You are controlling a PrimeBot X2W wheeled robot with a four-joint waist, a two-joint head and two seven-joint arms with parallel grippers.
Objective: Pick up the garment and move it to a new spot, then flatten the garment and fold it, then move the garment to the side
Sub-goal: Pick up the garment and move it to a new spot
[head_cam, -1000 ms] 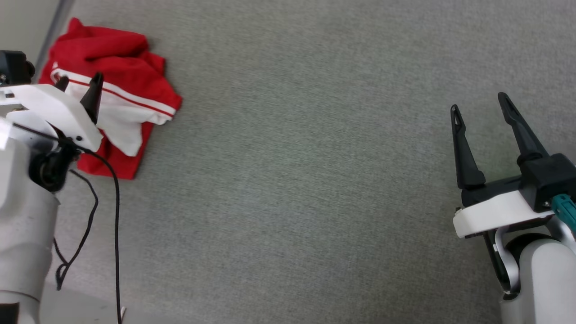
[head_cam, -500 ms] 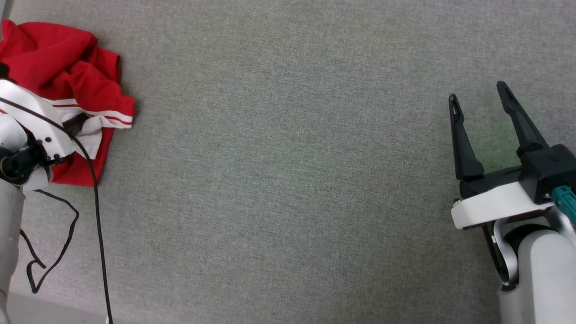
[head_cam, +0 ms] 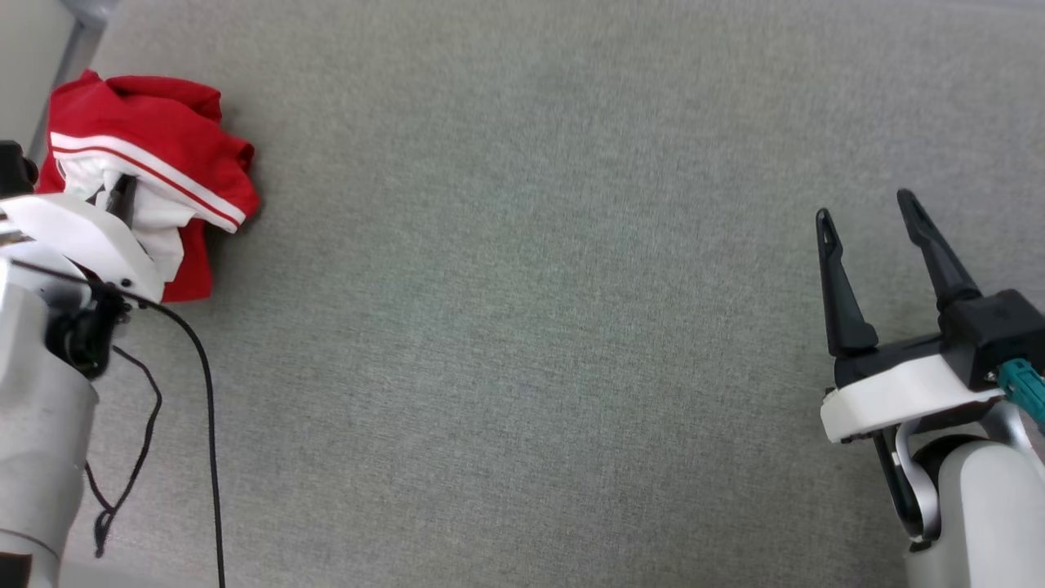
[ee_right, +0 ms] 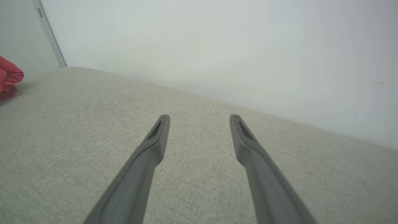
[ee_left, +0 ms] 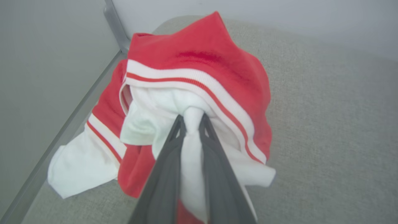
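The garment (head_cam: 155,147) lies bunched in a heap at the far left corner of the grey fabric surface (head_cam: 531,310), close beside the metal rail (ee_left: 115,28) that runs along that left edge; red cloth is on top, a band of white-and-red striped trim crosses it, and white sleeve fabric spills out beneath; the left gripper (ee_left: 192,117) is clamped on a twisted fold of the white fabric, which is squeezed between the two dark fingers and runs down between them in the left wrist view; the white cloth gathers to a point at the fingertips, while a white sleeve end and red folds lie on the surface beside the rail; the right gripper (head_cam: 864,208) hangs over the near right part of the surface, well apart from the garment, its fingers spread wide with nothing between them; in the right wrist view the grey weave shows through the gap; a pale wall (ee_right: 202,40) rises behind the far edge; a black cable (head_cam: 208,392) trails from the left arm toward the near left corner.
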